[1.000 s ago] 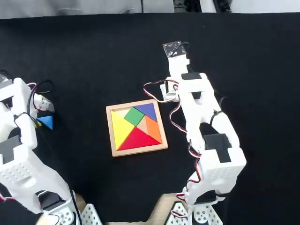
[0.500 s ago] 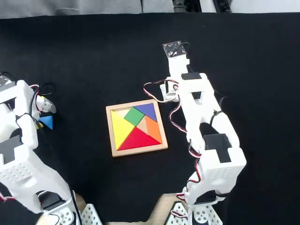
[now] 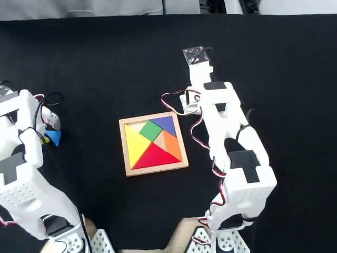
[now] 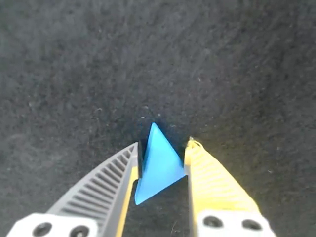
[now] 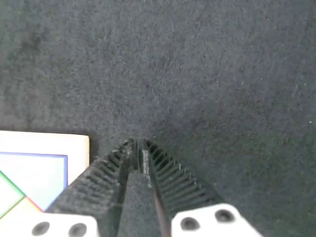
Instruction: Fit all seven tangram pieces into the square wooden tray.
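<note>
Left pincer (image 4: 163,144): clenched on the blue triangle (image 4: 158,165), gripped by one edge and the opposite corner, one point jutting past the fingertips
Blue triangle, place: far out at the left side of the desk (image 3: 95,68), well apart from the square wooden tray (image 3: 128,169); whether it is lifted off the cloth cannot be told
Right pincer (image 5: 137,145): clenched on nothing, parked just beside the tray's far right corner
Tray state: five coloured pieces are counted inside, yellow (image 3: 136,145), green (image 3: 151,130), violet-blue (image 3: 166,125), orange (image 3: 171,142) and red (image 3: 155,156); bare wood is seen at the far left corner (image 3: 135,126) and in a small patch at the centre (image 3: 159,141)
Risk, slip: the hold is taken on an edge and a corner, so the triangle could be squeezed out forward or twisted during the carry
Risk, misfit: if the piece is brought in at the wrong turn, it would likely be left riding on a neighbour's edge or on the rim
Risk, disturbance: seated pieces or the light tray itself could be nudged if the piece is pressed in off-line
Obstruction: the path from the left is judged open; the right arm's cable loop (image 3: 176,103) and wrist are noted close by the tray's far right corner
</note>
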### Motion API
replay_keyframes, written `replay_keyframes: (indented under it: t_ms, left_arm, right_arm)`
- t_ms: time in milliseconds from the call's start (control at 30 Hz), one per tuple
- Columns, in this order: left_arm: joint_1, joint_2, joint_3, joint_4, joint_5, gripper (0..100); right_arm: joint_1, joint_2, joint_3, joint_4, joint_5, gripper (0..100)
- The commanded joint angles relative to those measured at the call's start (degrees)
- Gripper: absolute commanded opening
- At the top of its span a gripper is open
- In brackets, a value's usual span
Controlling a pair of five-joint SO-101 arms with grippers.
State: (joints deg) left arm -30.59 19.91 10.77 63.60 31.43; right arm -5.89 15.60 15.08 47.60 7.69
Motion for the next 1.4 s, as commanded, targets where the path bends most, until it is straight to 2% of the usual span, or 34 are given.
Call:
replay_keyframes:
  t_ms: [0,233,400,933,1367]
  left_arm:
    - [0.5,-0.6,-0.1,0.4,0.3,15]
    - [1.5,-0.6,-0.1,0.4,-1.3,16]
    - [3.6,-0.6,-0.1,0.7,-5.8,27]
    - [2.2,-0.6,1.3,0.4,-5.5,16]
    - [2.6,-0.7,1.3,0.9,-5.8,16]
  right_arm:
    - [0.6,-3.4,-0.3,-1.0,-0.1,1.1]
    - [0.6,-3.4,-0.2,-1.0,-0.1,1.1]
    - [0.6,-3.4,-0.2,-1.0,-0.1,1.1]
    - [0.6,-3.4,-0.2,-1.0,-0.1,1.1]
    - [0.6,-3.4,-0.2,-1.0,-0.1,1.1]
